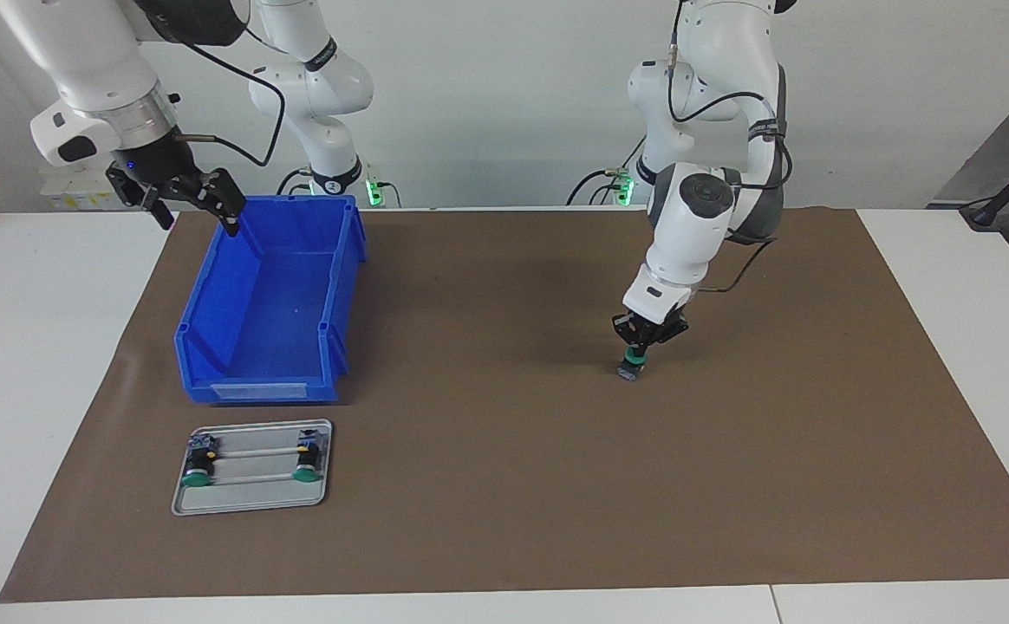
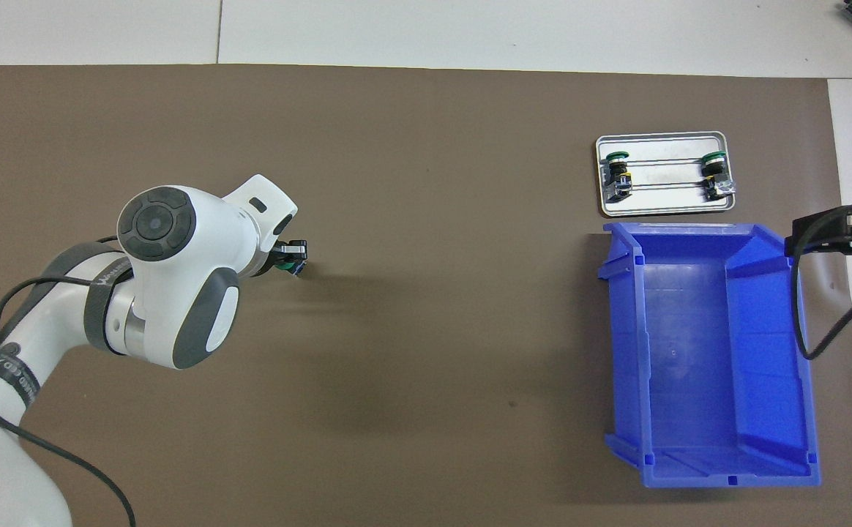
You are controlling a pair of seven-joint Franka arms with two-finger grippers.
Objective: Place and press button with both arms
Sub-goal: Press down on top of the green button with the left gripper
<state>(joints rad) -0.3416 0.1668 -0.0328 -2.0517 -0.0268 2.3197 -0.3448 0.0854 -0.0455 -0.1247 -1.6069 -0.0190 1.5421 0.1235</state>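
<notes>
Facing view. The left gripper [image 1: 641,343] points steeply down over the brown mat [image 1: 513,485] toward the left arm's end of the table. Its fingers are closed with nothing between them, pressing on the green-capped button [image 1: 634,361] from above; the grey contact block is lowest, at or just above the mat; contact cannot be told. This pose suits pressing the button, which is cap up. The right gripper [image 1: 195,201] waits with fingers spread, raised over the corner of the blue bin [image 1: 272,303] nearest the right arm's base, clear of the work. The bin holds nothing visible. Just beside the bin's open front, farther from the robots, a grey tray [image 1: 253,501] holds two spare buttons [image 1: 198,459] lying on their sides at either end, well apart from the one under the left gripper.

Overhead view. The left arm's wrist housing covers most of the left gripper [image 2: 293,258]; only the fingertips and a sliver of the button [image 2: 297,268] show at its edge, over bare brown mat [image 2: 426,219]. The right gripper [image 2: 847,233] enters at the frame's edge by the blue bin [image 2: 792,454]. The grey tray [image 2: 660,208] sits farther from the robots than the bin, the spare buttons [image 2: 618,172] with caps pointing away from the robots.
</notes>
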